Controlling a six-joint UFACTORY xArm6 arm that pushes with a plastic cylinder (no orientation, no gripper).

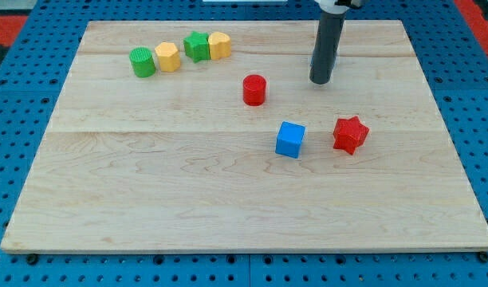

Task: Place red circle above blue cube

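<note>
Rod tip, my tip (320,81), rests on worktop (148,199) to view's right of red circle (254,89), slightly higher, apart. No jaws on rig, nothing grasped. Red circle sits up-left of blue cube (290,139), not yet directly above; needs rightward nudge.

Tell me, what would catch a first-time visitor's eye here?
Probably the straight dark rod, my tip resting on the pale wooden board near the view's top, to the right of the red circle. Below that sit the blue cube and a red star-shaped block, while four green and yellow blocks cluster at upper left.
</note>
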